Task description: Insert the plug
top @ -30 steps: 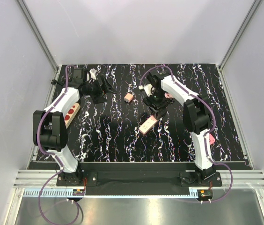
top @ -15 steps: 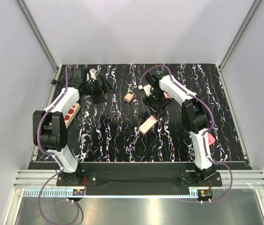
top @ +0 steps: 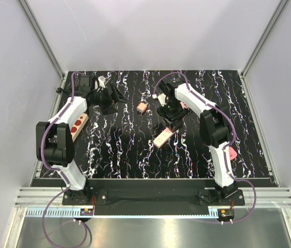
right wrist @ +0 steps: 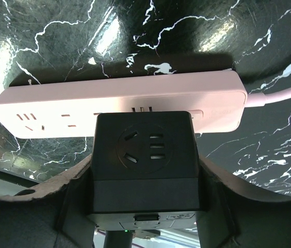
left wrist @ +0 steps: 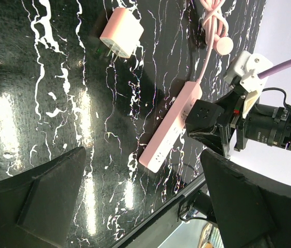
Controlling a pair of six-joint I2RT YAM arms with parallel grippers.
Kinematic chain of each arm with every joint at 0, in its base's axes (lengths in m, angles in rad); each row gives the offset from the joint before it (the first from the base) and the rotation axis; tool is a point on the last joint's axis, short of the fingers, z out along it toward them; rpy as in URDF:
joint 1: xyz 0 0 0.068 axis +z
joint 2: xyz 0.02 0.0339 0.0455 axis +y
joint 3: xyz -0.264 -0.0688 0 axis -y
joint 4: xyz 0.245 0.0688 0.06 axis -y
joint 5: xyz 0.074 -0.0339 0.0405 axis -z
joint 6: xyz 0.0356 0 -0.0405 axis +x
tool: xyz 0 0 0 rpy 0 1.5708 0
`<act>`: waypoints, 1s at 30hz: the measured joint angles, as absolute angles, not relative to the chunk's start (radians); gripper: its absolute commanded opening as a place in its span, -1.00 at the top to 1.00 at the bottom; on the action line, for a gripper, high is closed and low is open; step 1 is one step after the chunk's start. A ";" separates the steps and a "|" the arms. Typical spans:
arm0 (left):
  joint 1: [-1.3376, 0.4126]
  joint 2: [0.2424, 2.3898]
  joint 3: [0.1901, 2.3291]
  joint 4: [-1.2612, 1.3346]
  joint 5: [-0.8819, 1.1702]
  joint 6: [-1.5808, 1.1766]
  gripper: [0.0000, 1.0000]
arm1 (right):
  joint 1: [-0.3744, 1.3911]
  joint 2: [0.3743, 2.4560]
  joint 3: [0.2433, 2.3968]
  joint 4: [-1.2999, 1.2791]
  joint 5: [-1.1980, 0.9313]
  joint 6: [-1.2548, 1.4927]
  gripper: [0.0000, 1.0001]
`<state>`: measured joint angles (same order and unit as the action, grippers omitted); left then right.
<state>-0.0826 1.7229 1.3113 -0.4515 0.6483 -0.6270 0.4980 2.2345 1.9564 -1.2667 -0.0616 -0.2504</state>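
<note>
Plug [top: 142, 107]: one, loose on the marbled table [top: 114, 150] between the arms, untouched. Right gripper [top: 170, 119]: half-spread, clamped on one black socket cube [right wrist: 144, 155] over the pink power strip [right wrist: 47, 111]. Left gripper [top: 110, 99]: spread wide, empty. Strips: two, counting the beige strip [top: 78, 124].

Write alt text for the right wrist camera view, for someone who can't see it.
The right gripper clamps a black cube-shaped adapter with a socket face, held over the middle of a long pink power strip. The strip lies flat on a black white-veined table, its cord leaving at right.
</note>
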 measured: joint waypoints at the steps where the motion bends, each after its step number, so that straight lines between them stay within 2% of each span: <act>1: -0.081 1.723 1.309 -0.450 0.648 -0.627 -0.98 | 0.496 2.232 1.952 -1.263 -0.065 -0.255 1.00; 25: -0.074 1.723 1.300 -0.449 0.649 -0.627 -0.98 | 0.473 2.265 1.989 -1.284 -0.141 -0.402 1.00; 30: -0.071 1.723 1.300 -0.449 0.649 -0.627 -0.98 | 0.484 2.225 1.922 -1.219 -0.130 -0.410 1.00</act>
